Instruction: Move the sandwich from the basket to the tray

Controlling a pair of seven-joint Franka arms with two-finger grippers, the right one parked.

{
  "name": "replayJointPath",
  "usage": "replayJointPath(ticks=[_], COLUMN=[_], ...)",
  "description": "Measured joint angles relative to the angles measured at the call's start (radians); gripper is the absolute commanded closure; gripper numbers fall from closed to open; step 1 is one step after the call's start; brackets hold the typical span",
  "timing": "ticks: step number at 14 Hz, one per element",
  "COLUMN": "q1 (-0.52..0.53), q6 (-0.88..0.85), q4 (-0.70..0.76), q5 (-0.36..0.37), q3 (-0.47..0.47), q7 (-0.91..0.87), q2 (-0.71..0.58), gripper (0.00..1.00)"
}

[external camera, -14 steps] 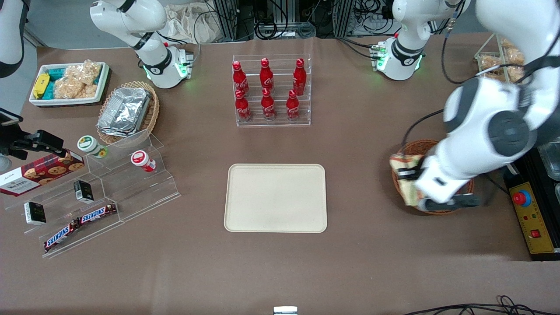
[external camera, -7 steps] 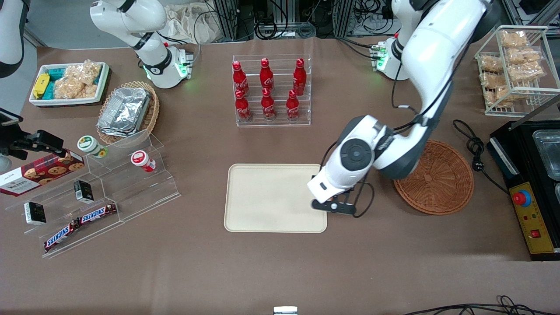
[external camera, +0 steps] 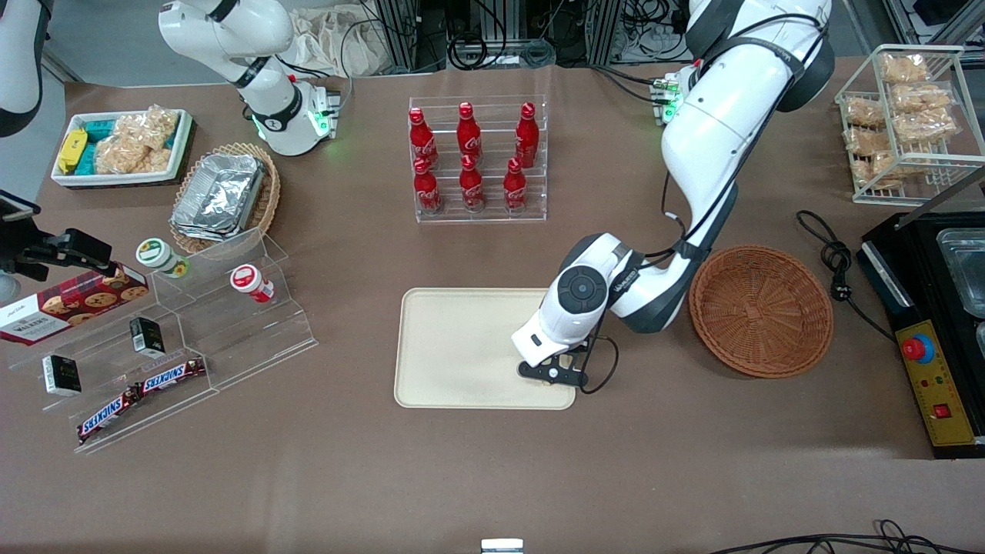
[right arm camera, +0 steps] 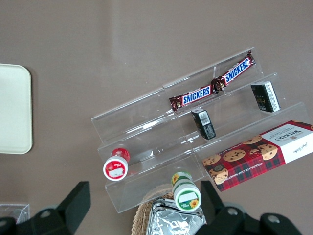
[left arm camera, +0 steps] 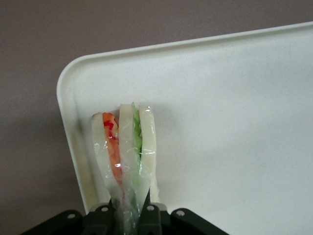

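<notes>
The sandwich (left arm camera: 124, 152), a wrapped wedge with pale bread and red, orange and green filling, stands on edge in my gripper (left arm camera: 129, 211), whose fingers are shut on its wrap. It hangs low over the cream tray (left arm camera: 234, 122), near a rounded corner. In the front view the gripper (external camera: 551, 374) is over the tray (external camera: 462, 346) at the corner nearest the camera, toward the working arm's end; the wrist hides most of the sandwich there. The reddish-brown wicker basket (external camera: 760, 309) sits beside the tray with nothing in it.
A clear rack of red bottles (external camera: 477, 158) stands farther from the camera than the tray. A stepped acrylic stand (external camera: 177, 331) with snacks lies toward the parked arm's end. A control box (external camera: 935, 377) and wire snack rack (external camera: 908, 115) are at the working arm's end.
The gripper carried the sandwich out of the basket, across to the tray's edge, and now farther in over the tray's corner and lower. The basket is left with nothing in it.
</notes>
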Motion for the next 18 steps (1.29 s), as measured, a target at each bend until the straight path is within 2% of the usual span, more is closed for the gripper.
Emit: replayJointPath(ticks=[3,5,10,15,18], q1=[0.0,0.0,0.025,0.155,0.248], q6=[-0.031,-0.112,-0.307,-0.464,-0.562], q4=[0.021,0.044,0.09,0.139,0.139], q5=[0.0,0.0,-0.003,-0.041,-0.05], q3=[0.0,0.0,0.006,0.011,0.012], q7=[-0.048,-0.063,-0.081,-0.076,0.03], q2=[0.0,-0.015,-0.134,-0.26,-0.333], gripper=[0.01,0.01,0.01,0.01,0.01])
